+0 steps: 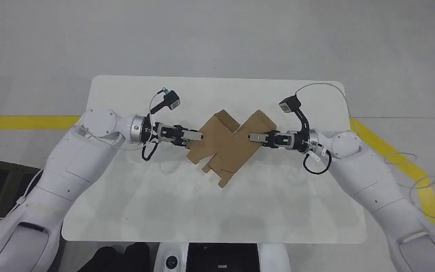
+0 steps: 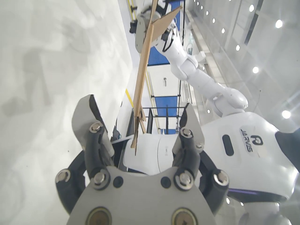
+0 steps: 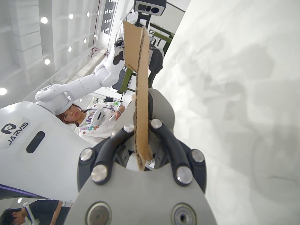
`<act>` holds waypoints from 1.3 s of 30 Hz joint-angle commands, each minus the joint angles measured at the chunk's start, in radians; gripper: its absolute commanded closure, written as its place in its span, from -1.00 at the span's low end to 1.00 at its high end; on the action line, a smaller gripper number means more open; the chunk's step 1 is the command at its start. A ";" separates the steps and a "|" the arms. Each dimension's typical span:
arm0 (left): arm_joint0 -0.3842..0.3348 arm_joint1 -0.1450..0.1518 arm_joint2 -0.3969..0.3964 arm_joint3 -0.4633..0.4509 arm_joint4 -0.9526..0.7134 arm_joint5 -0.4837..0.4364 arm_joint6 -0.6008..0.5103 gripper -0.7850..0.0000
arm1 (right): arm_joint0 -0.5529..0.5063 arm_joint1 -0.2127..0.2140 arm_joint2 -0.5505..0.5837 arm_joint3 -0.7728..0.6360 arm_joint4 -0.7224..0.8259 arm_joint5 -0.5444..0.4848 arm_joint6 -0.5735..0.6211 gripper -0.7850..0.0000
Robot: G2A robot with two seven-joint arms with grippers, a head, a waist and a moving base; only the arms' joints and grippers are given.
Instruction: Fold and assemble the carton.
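Over white table (image 1: 136, 197), left side: held fingers of left gripper (image 1: 196, 136) spread either side of flat brown corrugated cardboard carton (image 1: 228, 146) edge, not touching, probably lining up a grip | centre: noted carton unfolded, nothing inside | right: pinched opposite edge in right gripper (image 1: 252, 137), steadying it.

White table (image 1: 204, 211), rounded corners, stands on a pale grey floor (image 1: 204, 34). A yellow line (image 1: 30, 122) marks the floor at both sides of the table. The ceiling (image 3: 21, 3) is white and panelled, with rows of round lights (image 2: 279, 23), all lit. Blue panels (image 2: 157, 58) stand across the room.
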 commanded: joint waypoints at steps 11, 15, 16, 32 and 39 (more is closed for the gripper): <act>0.120 0.012 -0.069 -0.108 0.041 0.113 0.208 -1.00 | 0.006 -0.034 0.015 0.033 -0.156 0.024 -0.215 1.00; 0.140 0.017 -0.104 -0.113 -0.002 0.150 0.199 -1.00 | -0.002 -0.036 0.029 0.023 -0.206 0.043 -0.256 1.00; 0.146 0.018 -0.112 -0.114 -0.014 0.160 0.194 -1.00 | -0.005 -0.036 0.032 0.021 -0.218 0.048 -0.261 1.00; 0.147 0.010 -0.187 -0.155 -0.109 0.211 0.179 -1.00 | -0.040 -0.045 0.076 -0.021 -0.293 0.084 -0.283 1.00; 0.144 -0.008 -0.161 -0.142 -0.064 0.202 0.244 -1.00 | -0.046 -0.050 0.095 -0.029 -0.298 0.084 -0.270 1.00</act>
